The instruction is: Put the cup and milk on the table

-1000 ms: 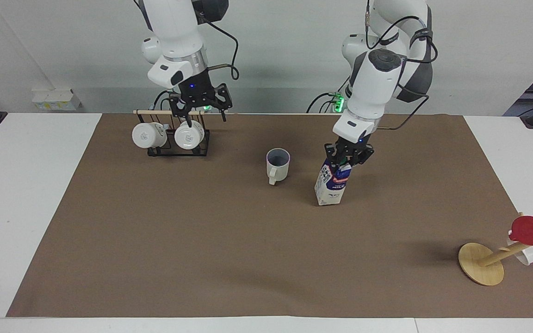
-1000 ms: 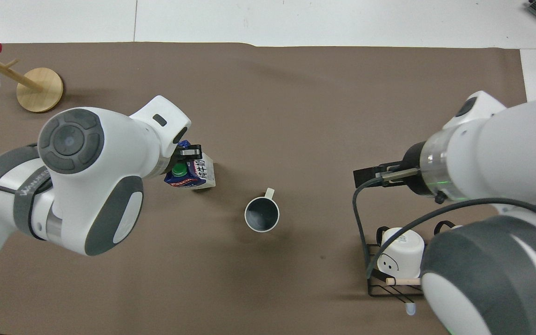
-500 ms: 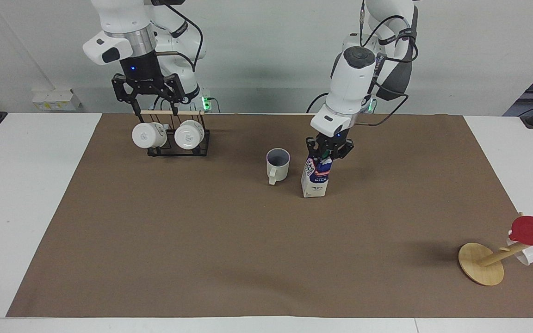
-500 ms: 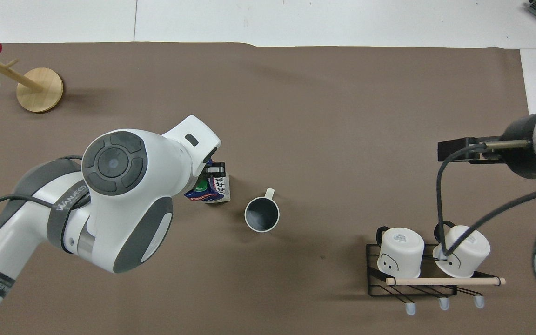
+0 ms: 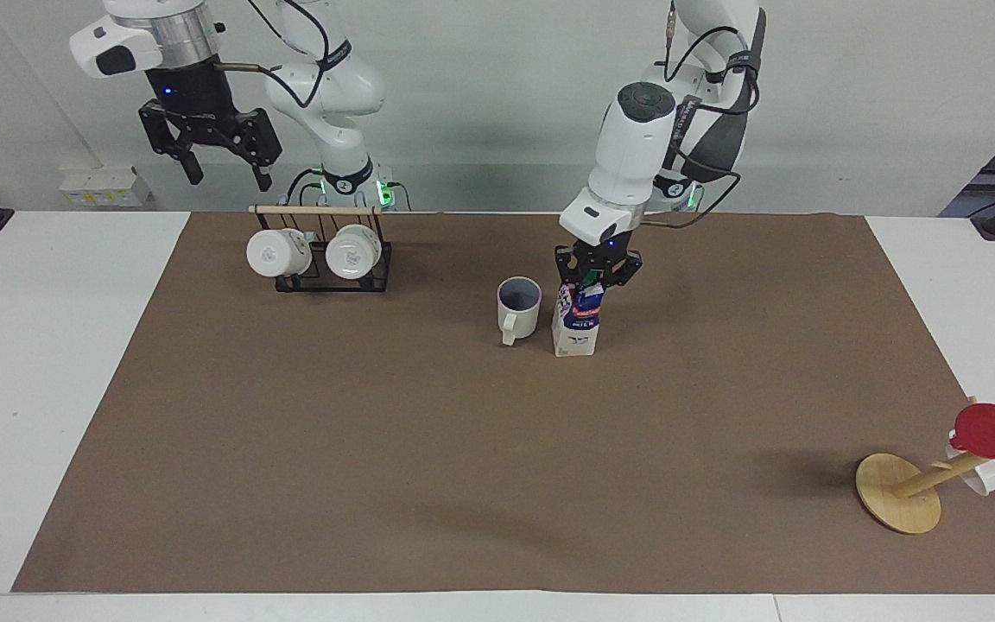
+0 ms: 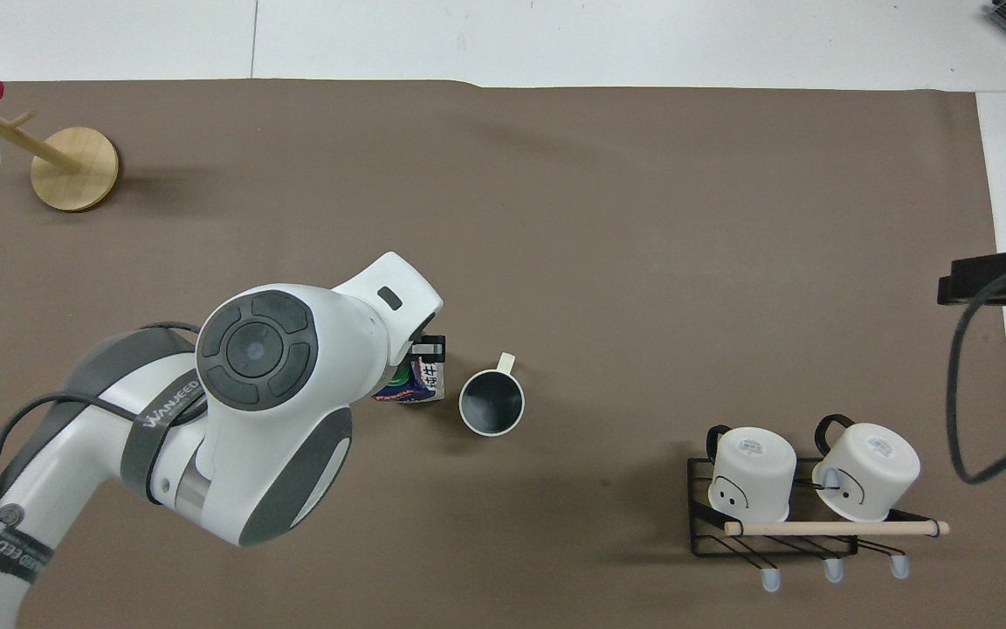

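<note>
Milk carton and cup set on tabletop

Left pincer clamped on gable-top milk; glazed cup beside, upright on brown-papered tabletop. Right pincer spread open, raised above wire rack.

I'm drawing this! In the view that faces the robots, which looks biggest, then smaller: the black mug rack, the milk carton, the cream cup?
1. The black mug rack with its two white mugs looks biggest.
2. The milk carton, taller than the cup.
3. The cream cup beside it looks smallest.
</note>
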Robot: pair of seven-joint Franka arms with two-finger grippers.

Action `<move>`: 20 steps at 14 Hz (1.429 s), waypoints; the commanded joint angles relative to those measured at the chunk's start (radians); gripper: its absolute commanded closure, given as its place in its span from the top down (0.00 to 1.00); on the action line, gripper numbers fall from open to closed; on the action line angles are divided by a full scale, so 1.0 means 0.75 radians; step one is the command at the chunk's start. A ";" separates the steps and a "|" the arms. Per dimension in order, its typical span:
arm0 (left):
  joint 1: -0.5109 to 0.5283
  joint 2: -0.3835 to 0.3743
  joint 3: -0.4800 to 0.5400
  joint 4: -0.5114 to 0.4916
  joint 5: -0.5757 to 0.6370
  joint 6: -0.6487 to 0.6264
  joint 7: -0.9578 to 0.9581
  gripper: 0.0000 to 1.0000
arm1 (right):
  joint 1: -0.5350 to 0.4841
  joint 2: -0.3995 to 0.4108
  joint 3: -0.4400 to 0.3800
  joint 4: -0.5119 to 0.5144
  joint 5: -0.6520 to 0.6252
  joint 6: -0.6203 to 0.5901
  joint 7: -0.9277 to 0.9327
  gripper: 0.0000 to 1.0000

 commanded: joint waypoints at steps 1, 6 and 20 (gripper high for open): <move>-0.028 -0.032 0.022 -0.051 0.010 0.027 -0.020 0.95 | -0.024 -0.024 -0.009 -0.043 0.010 -0.022 -0.013 1.00; -0.001 -0.085 0.037 0.047 0.010 -0.098 0.016 1.00 | -0.045 -0.021 -0.019 -0.071 -0.012 -0.022 -0.117 1.00; 0.609 -0.117 0.055 0.642 0.016 -0.812 0.839 1.00 | 0.131 -0.038 -0.209 -0.080 0.012 -0.065 -0.107 1.00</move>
